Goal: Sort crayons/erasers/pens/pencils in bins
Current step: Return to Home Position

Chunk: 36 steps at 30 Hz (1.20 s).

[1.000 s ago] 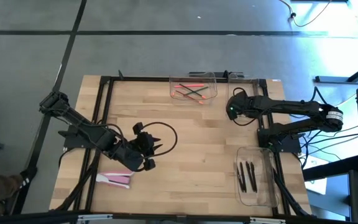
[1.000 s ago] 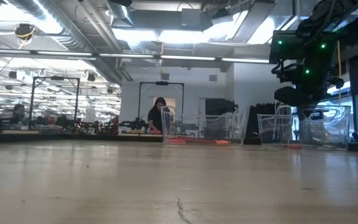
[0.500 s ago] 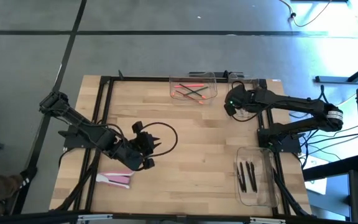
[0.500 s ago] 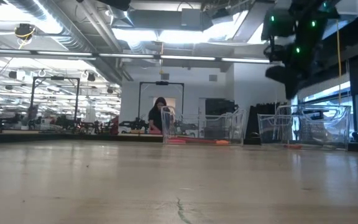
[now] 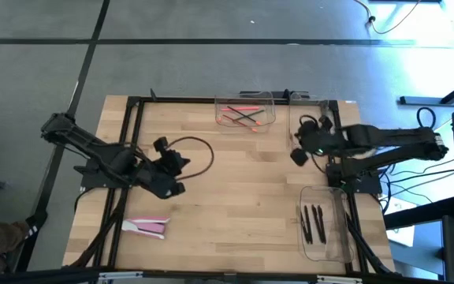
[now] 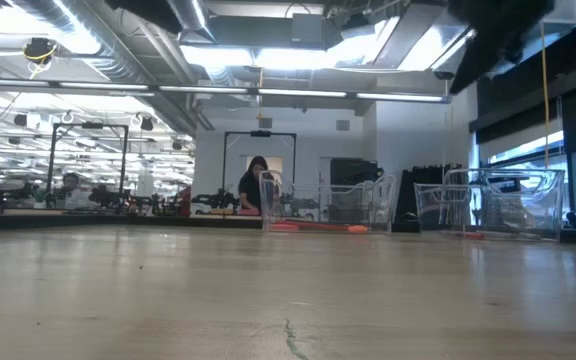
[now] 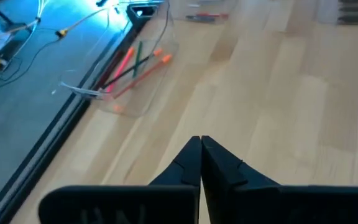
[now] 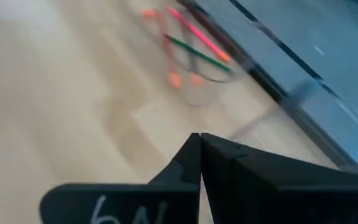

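Observation:
My left gripper (image 5: 180,164) (image 7: 201,140) is shut and empty above the table's left middle, pointing toward the far bin (image 5: 245,113) (image 7: 129,68), which holds several crayons. A pink and white stapler lies flat near the table's near left corner. My right gripper (image 5: 297,155) (image 8: 199,137) is shut and empty above the table's far right, beside a second clear bin (image 5: 314,118). A third bin (image 5: 322,225) at the near right holds several dark pens.
A black metal frame (image 5: 132,118) runs along the table's left, far and right sides. Bare wood (image 5: 243,189) spreads across the middle. In the low view the two far bins (image 6: 328,205) (image 6: 498,205) stand at the back, and people show in the room beyond.
My left gripper has drawn back toward the table's far left, away from the stapler, and has shut. My right gripper has risen, leaving the low view at the top. The stapler and the bins have kept still.

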### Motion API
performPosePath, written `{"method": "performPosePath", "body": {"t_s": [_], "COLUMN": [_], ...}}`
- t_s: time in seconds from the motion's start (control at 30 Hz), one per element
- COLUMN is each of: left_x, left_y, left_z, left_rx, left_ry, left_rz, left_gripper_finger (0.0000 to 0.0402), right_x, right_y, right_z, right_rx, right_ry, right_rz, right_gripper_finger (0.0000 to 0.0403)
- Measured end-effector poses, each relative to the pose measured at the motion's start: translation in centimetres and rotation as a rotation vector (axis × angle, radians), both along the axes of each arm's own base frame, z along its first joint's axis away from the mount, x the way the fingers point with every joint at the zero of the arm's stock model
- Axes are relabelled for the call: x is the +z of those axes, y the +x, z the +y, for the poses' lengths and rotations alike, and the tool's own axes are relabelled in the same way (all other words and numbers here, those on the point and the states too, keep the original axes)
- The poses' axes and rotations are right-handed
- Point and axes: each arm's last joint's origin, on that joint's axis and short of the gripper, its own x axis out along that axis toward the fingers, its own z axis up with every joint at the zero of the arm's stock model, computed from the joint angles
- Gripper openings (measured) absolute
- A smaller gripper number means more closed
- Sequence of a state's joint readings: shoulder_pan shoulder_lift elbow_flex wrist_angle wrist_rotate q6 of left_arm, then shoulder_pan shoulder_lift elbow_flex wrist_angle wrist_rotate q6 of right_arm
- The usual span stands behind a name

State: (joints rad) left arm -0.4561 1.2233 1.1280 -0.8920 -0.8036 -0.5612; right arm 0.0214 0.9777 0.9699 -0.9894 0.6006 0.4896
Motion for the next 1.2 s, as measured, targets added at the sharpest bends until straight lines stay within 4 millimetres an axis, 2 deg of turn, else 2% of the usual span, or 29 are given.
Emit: {"method": "performPosePath", "body": {"t_s": [0.13, 0.23, 0.4, 0.53, 0.67, 0.9, 1.2], "left_x": [-1.0, -2.2, -3.6, -4.9, -6.2, -8.0, -10.6], "left_y": [-2.2, -3.9, -5.7, -6.8, -7.9, -9.3, -10.2], "left_z": [0.9, 1.6, 2.4, 3.1, 3.9, 4.9, 5.8], "left_rx": [-0.020, -0.054, -0.236, -0.379, -0.441, -0.497, -0.467], "left_ry": [-0.024, -0.082, -0.128, -0.117, -0.132, -0.147, -0.146], "left_rz": [-0.059, -0.171, -0.383, -0.522, -0.621, -0.676, -0.704], "left_gripper_finger": [0.0000, 0.0000, 0.0000, 0.0000, 0.0000, 0.0000, 0.0000], "right_x": [0.9, 0.8, 0.3, -0.8, -2.0, -3.9, -8.1], "right_y": [-1.2, -2.0, -2.5, -3.0, -3.6, -4.8, -6.3], "right_z": [2.6, 4.4, 7.0, 8.4, 8.8, 8.7, 7.8], "right_rx": [0.168, 0.309, 0.561, 0.712, 0.771, 0.922, 0.979], "right_ry": [0.010, 0.033, 0.020, 0.013, 0.021, 0.050, 0.033], "right_rz": [-0.095, -0.162, -0.279, -0.367, -0.440, -0.609, -0.779], "right_gripper_finger": [0.0004, 0.0005, 0.0003, 0.0006, 0.0004, 0.0005, 0.0004]}}
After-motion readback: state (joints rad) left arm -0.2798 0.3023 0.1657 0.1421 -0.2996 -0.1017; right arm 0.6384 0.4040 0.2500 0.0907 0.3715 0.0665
